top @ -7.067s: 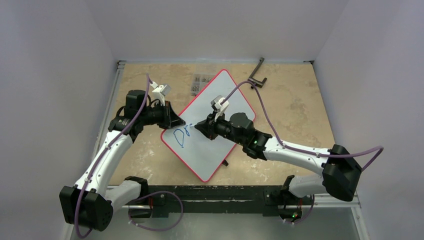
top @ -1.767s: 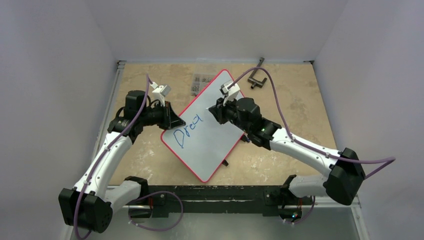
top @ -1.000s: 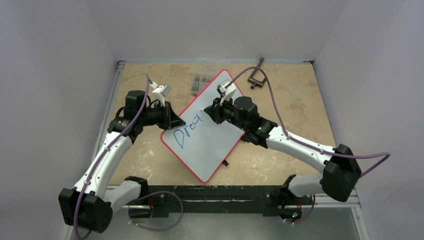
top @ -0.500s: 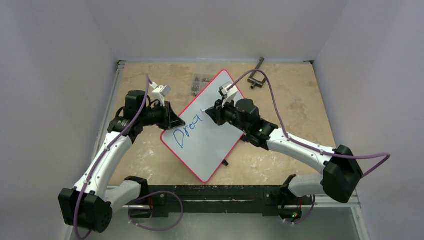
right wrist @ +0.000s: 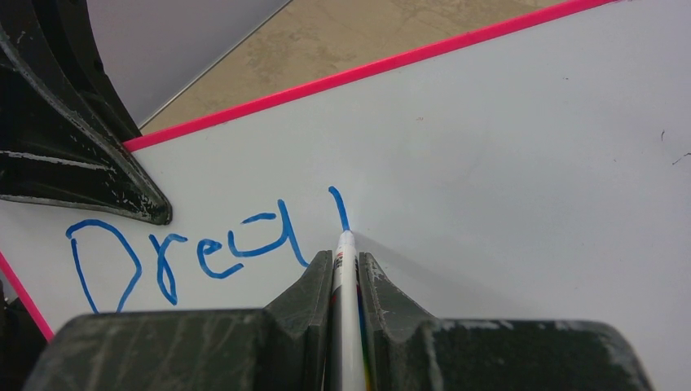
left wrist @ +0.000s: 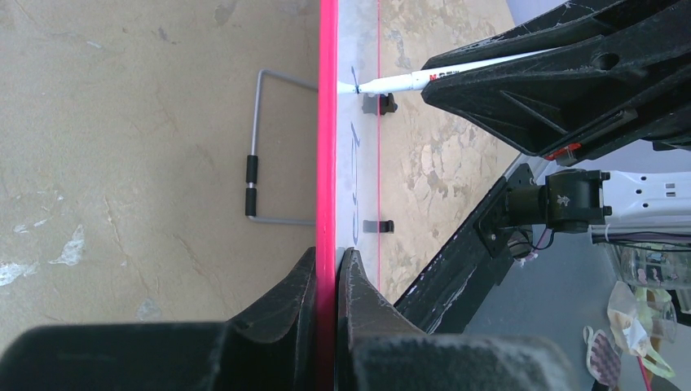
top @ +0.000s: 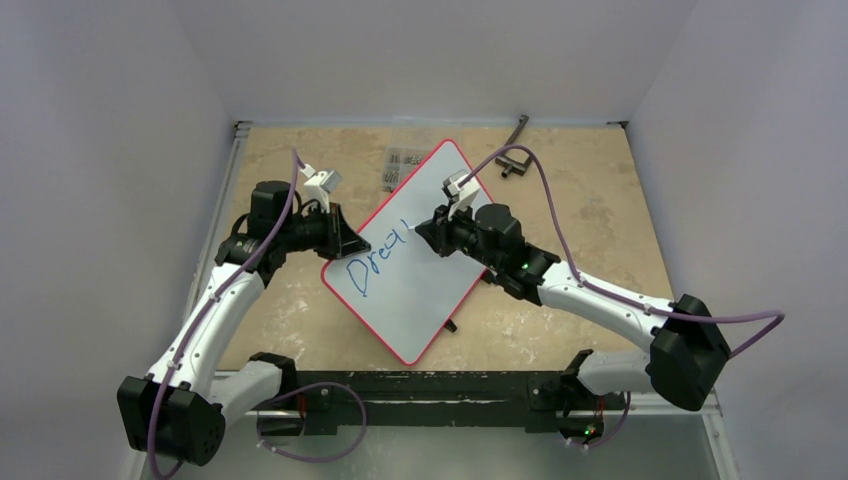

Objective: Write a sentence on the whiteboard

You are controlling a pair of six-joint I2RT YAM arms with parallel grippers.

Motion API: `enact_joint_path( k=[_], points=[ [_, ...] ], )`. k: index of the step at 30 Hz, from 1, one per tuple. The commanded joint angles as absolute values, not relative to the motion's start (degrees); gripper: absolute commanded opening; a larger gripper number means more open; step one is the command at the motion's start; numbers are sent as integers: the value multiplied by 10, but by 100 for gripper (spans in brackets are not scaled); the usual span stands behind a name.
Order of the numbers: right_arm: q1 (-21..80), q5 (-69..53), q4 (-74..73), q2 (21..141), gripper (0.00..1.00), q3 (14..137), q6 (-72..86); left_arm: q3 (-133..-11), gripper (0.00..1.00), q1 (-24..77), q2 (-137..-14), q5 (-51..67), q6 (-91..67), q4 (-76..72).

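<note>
The whiteboard (top: 420, 270), white with a thin red rim, lies tilted like a diamond on the table. Blue lettering (top: 375, 258) reads "Drea" plus one fresh downstroke; it also shows in the right wrist view (right wrist: 204, 248). My left gripper (top: 352, 243) is shut on the board's left edge (left wrist: 327, 163), its jaws pinching the red rim (left wrist: 327, 269). My right gripper (top: 420, 226) is shut on a white marker (right wrist: 345, 326), whose tip (right wrist: 345, 236) touches the board at the foot of the new stroke. The marker also shows in the left wrist view (left wrist: 440, 75).
A dark metal clamp (top: 512, 160) lies at the back right. A small clear box of screws lies to the left of the board's top corner. A wire stand (left wrist: 257, 147) shows under the board in the left wrist view. White walls enclose the table on three sides.
The word has grown from "Dr" to "Drea" and a new downstroke. My right gripper moved right along the line, then down with the marker. My left arm has not moved.
</note>
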State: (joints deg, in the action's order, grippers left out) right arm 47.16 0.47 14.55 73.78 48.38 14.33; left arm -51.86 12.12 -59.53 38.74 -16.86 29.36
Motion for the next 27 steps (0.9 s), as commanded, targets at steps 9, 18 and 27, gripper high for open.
enact_joint_path(
  k=[9, 18, 27],
  points=[
    [468, 19, 130, 758, 0, 544, 134, -512, 0, 124, -598, 318, -77, 304],
    [459, 29, 118, 784, 0, 584, 130, -513, 0, 124, -598, 316, -76, 307],
    [446, 41, 103, 784, 0, 580, 131, -514, 0, 124, -596, 317, -76, 308]
  ],
)
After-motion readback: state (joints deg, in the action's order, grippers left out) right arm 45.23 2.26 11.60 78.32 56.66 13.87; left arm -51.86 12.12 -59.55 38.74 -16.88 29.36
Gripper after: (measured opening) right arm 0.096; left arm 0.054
